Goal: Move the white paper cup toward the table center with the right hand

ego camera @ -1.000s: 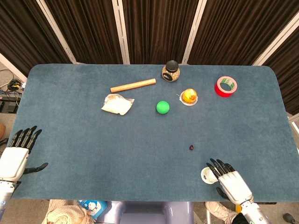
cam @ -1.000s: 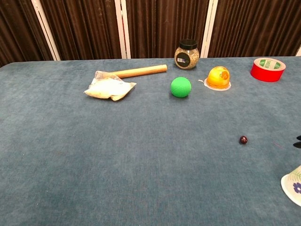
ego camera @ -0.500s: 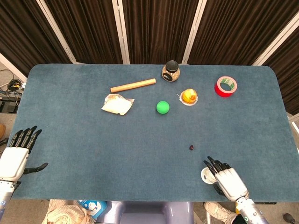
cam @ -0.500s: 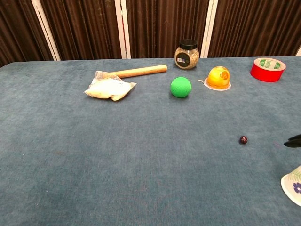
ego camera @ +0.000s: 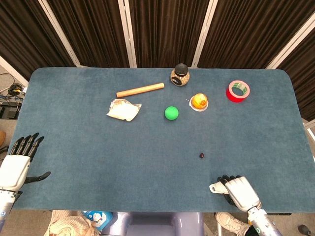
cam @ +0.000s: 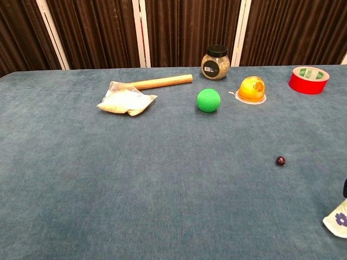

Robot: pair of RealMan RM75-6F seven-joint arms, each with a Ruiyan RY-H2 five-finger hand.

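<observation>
One robot hand, your right (ego camera: 241, 191), grasps the white paper cup (ego camera: 215, 188) at the bench (ego camera: 147, 157) edge; your left (ego camera: 17, 164) hovers released.

White paper cup (ego camera: 215, 188), purple flower print on wall, lying tipped on blue table near front-right edge; mostly covered by right hand (ego camera: 239, 191) in head view, cut off at chest-view corner.

My right hand (ego camera: 242, 193) curls its dark fingers (ego camera: 227, 181) downward, palm facing down; my left hand (ego camera: 16, 164) hovers on its side, fingers spread.
</observation>
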